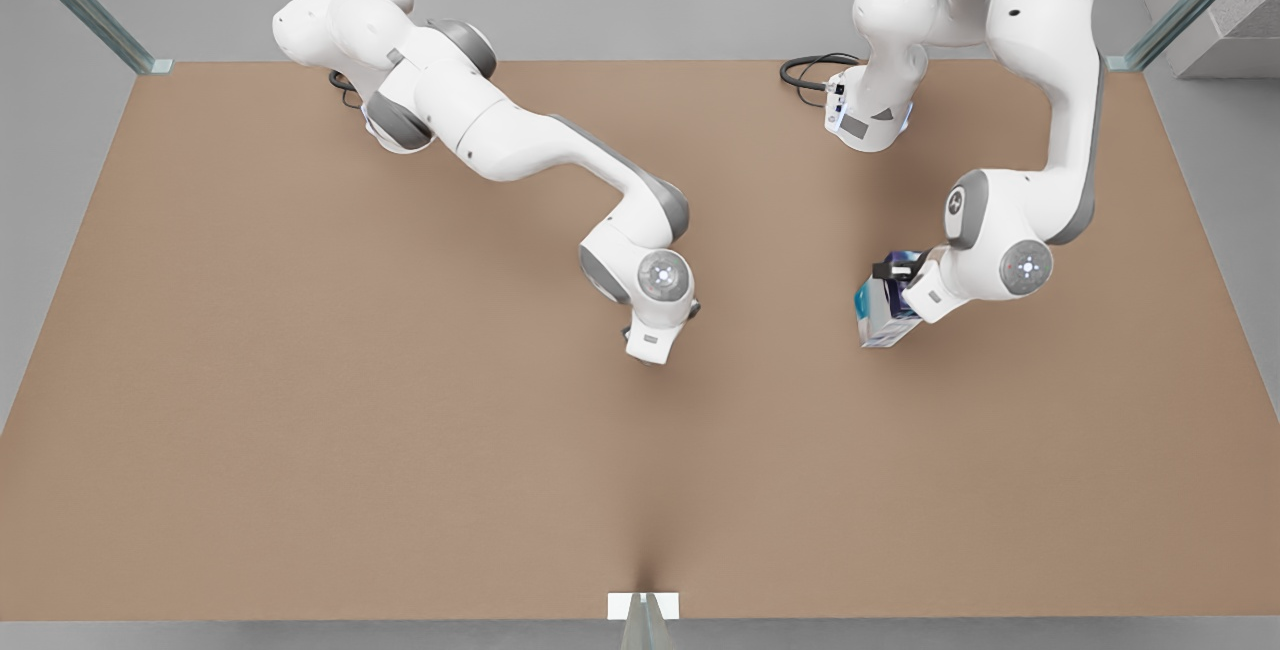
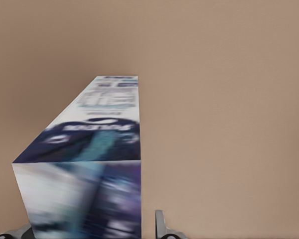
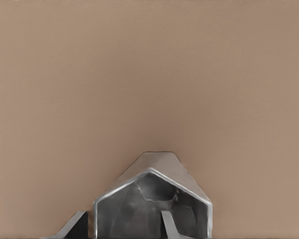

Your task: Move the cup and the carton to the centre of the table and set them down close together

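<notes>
Both things are held but neither is set down yet. The left gripper (image 1: 893, 282) clamps the carton (image 1: 884, 315), right of the table (image 1: 300, 380) centre, nearer its far edge. The right gripper (image 3: 122, 226) grips the cup (image 3: 152, 199) by its wall near the centre. What is left: bring the carton inward and release both.

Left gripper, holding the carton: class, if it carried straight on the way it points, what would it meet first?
Apparently the bare table: the left gripper points the carton at it; depth unclear.
</notes>
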`<control>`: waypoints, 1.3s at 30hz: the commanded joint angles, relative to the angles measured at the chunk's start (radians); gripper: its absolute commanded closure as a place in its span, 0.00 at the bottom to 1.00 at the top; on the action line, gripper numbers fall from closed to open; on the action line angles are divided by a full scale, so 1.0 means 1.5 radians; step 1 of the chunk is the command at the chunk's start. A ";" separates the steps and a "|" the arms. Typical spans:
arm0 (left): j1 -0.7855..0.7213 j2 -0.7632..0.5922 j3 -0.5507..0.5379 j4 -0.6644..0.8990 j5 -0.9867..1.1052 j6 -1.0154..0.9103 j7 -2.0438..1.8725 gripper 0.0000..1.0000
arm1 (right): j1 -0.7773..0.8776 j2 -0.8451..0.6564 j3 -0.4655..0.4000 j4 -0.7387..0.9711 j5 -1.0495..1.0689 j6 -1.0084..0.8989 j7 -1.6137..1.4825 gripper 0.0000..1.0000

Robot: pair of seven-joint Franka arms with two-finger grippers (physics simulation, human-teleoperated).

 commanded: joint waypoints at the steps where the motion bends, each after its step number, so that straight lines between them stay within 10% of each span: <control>1: 0.001 0.000 0.000 0.000 -0.001 0.001 0.000 0.41 | 0.000 -0.001 0.001 0.000 0.001 0.001 0.000 0.00; 5: 0.000 -0.002 0.000 0.001 -0.001 -0.001 -0.001 0.46 | -0.036 -0.082 0.006 -0.009 0.071 -0.012 -0.003 0.00; 11: 0.000 -0.071 -0.001 0.080 -0.002 -0.155 -0.189 0.37 | -0.294 -0.400 -0.008 -0.330 0.085 -0.010 -0.010 0.00; 19: -0.227 -0.031 -0.071 0.157 -0.070 -0.153 -0.606 0.37 | -0.417 -0.581 -0.138 -0.324 0.085 -0.269 -0.089 0.00; 27: -0.234 -0.039 -0.071 0.065 -0.115 0.038 -0.572 0.37 | -0.459 -0.579 -0.139 -0.322 0.088 -0.269 -0.148 0.00; 39: -0.299 0.049 -0.070 0.143 -0.136 -0.008 -0.622 0.35 | -0.459 -0.544 -0.136 -0.302 0.101 -0.296 -0.162 0.00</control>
